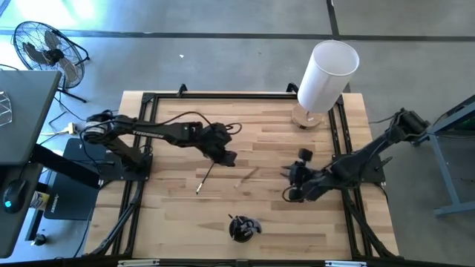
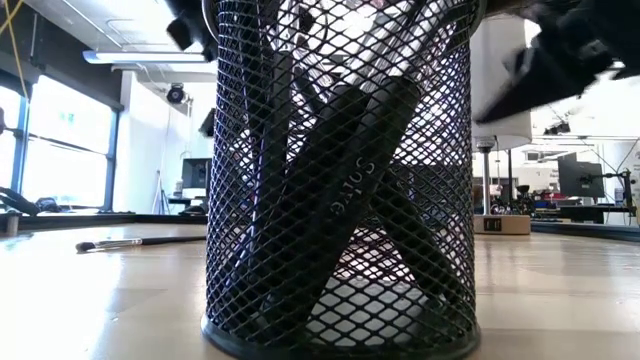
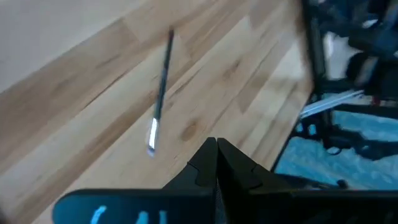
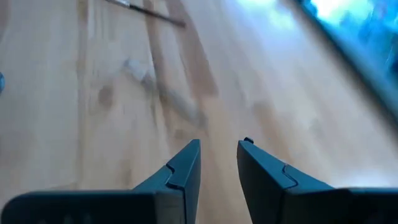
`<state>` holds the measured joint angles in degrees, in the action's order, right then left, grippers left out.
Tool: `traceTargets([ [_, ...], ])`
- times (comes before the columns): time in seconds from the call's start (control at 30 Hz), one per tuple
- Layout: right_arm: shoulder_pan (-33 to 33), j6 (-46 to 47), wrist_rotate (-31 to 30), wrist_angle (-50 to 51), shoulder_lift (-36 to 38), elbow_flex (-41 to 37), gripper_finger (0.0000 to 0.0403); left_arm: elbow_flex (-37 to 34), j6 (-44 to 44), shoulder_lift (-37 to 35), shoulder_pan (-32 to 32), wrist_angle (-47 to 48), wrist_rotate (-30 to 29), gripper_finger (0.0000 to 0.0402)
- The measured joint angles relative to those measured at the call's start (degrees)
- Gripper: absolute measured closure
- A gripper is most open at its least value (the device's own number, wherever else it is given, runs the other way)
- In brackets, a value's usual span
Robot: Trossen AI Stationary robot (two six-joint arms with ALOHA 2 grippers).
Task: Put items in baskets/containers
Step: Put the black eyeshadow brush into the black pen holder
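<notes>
A dark-handled brush (image 1: 206,179) lies flat on the wooden table (image 1: 171,222), left of its middle; the left wrist view shows the brush (image 3: 160,93) with its pale tip toward the camera. A pale wooden brush (image 1: 247,176) lies to its right. The black mesh cup (image 1: 241,228) stands near the front edge with thick black marker-like items leaning inside it. My left gripper (image 1: 228,156) hovers shut just beyond the dark brush's far end, with nothing between its fingers (image 3: 205,163). My right gripper (image 1: 291,183) hangs open, right of the pale brush, over bare table (image 4: 219,146).
A tall white cylinder (image 1: 326,74) stands at the table's far right corner. A black frame (image 1: 141,141) runs along the table's edges. One brush (image 2: 125,243) shows lying on the table left of the cup (image 2: 340,200) in the low view.
</notes>
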<state>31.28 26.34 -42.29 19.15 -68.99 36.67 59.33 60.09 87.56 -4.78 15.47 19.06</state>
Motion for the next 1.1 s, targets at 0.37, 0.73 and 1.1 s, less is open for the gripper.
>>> traceTargets([
  [0.37, -6.5, -19.0, 21.4, 1.2, 0.0, 1.5, 0.0303, 4.4, 1.7, 3.1, 5.9, 1.6, -9.2, 0.0401],
  [0.73, -4.9, -27.3, 35.0, 0.4, -2.9, 0.1, 0.0304, 4.4, 2.0, 3.1, 14.7, 9.4, -16.7, 0.0401],
  [1.1, -0.8, -41.7, 42.4, -0.6, -19.5, 8.7, 0.0304, -3.7, 12.9, -0.2, 19.3, 7.0, -21.5, 0.0401],
])
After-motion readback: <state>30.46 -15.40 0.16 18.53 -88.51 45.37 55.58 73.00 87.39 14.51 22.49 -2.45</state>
